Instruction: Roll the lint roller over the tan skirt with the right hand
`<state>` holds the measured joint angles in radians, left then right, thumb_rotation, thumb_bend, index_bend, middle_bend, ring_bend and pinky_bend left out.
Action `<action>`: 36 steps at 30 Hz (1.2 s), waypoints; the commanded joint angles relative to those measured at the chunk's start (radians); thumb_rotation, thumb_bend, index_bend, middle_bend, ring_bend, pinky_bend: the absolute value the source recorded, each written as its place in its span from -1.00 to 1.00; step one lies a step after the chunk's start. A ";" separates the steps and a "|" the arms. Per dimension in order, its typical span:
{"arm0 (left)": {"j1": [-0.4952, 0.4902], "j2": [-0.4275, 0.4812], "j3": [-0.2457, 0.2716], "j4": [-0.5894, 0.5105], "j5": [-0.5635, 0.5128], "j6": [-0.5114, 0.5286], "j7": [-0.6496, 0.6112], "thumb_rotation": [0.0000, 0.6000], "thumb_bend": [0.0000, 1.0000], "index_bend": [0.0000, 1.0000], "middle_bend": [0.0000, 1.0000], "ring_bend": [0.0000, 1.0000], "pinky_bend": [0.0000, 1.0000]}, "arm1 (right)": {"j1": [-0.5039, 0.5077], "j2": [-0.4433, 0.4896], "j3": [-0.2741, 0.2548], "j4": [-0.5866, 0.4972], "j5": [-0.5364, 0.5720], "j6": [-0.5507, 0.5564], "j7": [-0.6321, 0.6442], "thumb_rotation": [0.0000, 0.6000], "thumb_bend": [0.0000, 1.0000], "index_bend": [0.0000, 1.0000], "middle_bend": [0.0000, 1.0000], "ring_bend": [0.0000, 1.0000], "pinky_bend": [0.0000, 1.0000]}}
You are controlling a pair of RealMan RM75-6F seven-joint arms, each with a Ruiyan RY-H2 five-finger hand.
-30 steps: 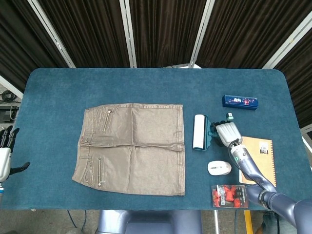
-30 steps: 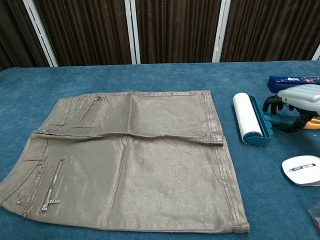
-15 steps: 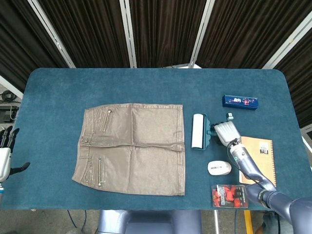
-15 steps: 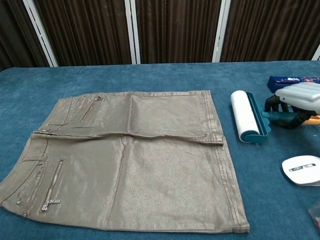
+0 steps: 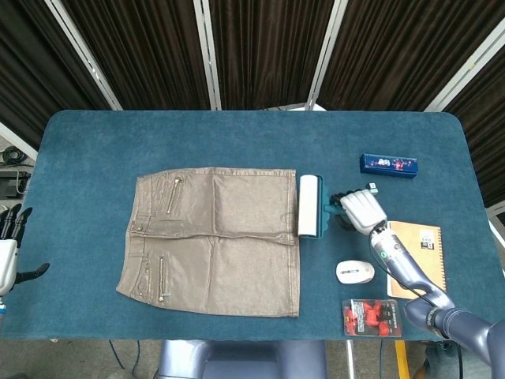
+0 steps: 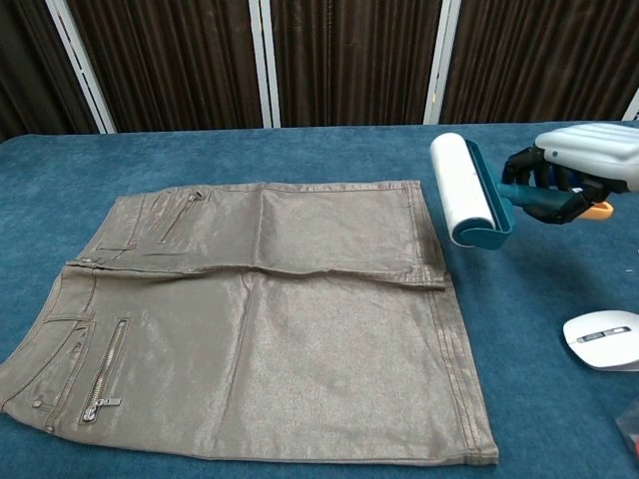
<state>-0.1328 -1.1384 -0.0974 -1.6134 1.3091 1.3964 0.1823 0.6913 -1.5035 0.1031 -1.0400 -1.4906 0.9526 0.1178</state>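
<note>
The tan skirt (image 5: 213,239) (image 6: 260,314) lies flat in the middle of the blue table, waistband and zips to the left. My right hand (image 5: 361,210) (image 6: 584,170) grips the teal handle of the lint roller (image 5: 311,206) (image 6: 465,191). The white roll hangs just off the skirt's right hem, lifted above the table. My left hand (image 5: 8,253) shows at the far left edge of the head view, off the table, fingers apart and holding nothing.
A white mouse (image 5: 355,272) (image 6: 602,339) lies near my right arm. A tan notebook (image 5: 418,257), a blue box (image 5: 389,164) and a red packet (image 5: 371,317) sit on the table's right side.
My right hand has lifted the lint roller off the table and carried it left, up to the skirt's right hem. The left hand has not moved.
</note>
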 commanded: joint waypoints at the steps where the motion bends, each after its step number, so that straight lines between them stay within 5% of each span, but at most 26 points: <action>1: -0.002 0.000 0.000 0.001 -0.003 -0.005 -0.001 1.00 -1.00 -1.00 -1.00 -1.00 -1.00 | 0.052 0.060 0.010 -0.132 -0.036 -0.012 -0.111 1.00 0.93 0.10 0.11 -0.02 0.31; 7: -0.009 -0.001 -0.002 0.009 -0.017 -0.023 -0.004 1.00 -1.00 -1.00 -1.00 -1.00 -1.00 | 0.132 0.064 0.035 -0.308 -0.006 -0.108 -0.361 1.00 0.94 0.11 0.11 -0.01 0.31; 14: -0.013 0.000 -0.005 0.019 -0.033 -0.039 -0.015 1.00 -1.00 -1.00 -1.00 -1.00 -1.00 | 0.218 -0.023 0.059 -0.386 0.074 -0.211 -0.630 1.00 0.94 0.11 0.12 0.00 0.32; 27: -0.018 0.001 -0.010 0.038 -0.059 -0.059 -0.028 1.00 -1.00 -1.00 -1.00 -1.00 -1.00 | 0.294 -0.186 0.015 -0.371 0.255 -0.259 -0.977 1.00 0.96 0.13 0.13 0.02 0.33; 36: -0.020 -0.005 -0.006 0.041 -0.060 -0.062 -0.020 1.00 -1.00 -1.00 -1.00 -1.00 -1.00 | 0.278 -0.146 -0.036 -0.322 0.290 -0.196 -1.061 1.00 0.96 0.14 0.13 0.02 0.33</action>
<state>-0.1531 -1.1430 -0.1036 -1.5722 1.2485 1.3340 0.1622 0.9745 -1.6643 0.0746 -1.3694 -1.2051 0.7458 -0.9402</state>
